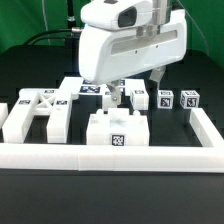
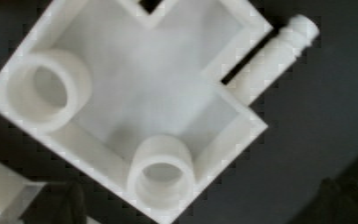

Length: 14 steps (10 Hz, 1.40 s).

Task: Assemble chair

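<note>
On the black table (image 1: 110, 195), a white chair panel (image 2: 140, 100) lies beneath my gripper (image 1: 115, 95), jaws spread wide, gripping nothing.

chair panel (image 2: 140, 100) blurred, arm (image 1: 130, 45) top cropped

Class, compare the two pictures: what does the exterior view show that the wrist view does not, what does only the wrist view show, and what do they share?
Only the exterior view: the open gripper hanging over the dark table, the long border rail in front, and a row of small tagged blocks toward the exterior view's right. Only the wrist view: a close look at a hollow, walled panel with two round sockets and a ribbed peg at its edge. Both: white chair parts on that table.
</note>
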Available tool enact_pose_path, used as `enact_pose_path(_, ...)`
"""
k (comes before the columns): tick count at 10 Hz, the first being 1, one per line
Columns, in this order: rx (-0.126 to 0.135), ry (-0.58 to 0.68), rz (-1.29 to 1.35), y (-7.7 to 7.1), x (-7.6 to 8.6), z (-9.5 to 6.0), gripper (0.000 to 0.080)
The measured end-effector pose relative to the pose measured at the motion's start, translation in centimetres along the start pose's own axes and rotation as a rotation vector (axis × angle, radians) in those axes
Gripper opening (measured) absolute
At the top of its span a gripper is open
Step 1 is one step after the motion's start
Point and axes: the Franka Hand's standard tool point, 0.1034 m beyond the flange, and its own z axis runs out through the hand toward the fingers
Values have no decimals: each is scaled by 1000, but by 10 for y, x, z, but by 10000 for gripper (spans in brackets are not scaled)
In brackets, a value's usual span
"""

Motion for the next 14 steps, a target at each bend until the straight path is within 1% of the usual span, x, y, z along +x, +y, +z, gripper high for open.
enact_pose_path(1,2,1,64,5,3,10,650)
enact_pose_path(2,-5,16,118,11,8,16,650)
enact_pose_path(3,-7,23,184,11,9,18,650)
enact_pose_path(4,-6,23,223,10,9,18,650)
enact_pose_path(7,24,33,477,6,12,18,650)
enact_pose_path(8,40,36,593,3,14,19,650)
enact_pose_path(10,49,38,702,0,15,32,650)
enact_pose_path(14,43,59,691,-2,14,59,650)
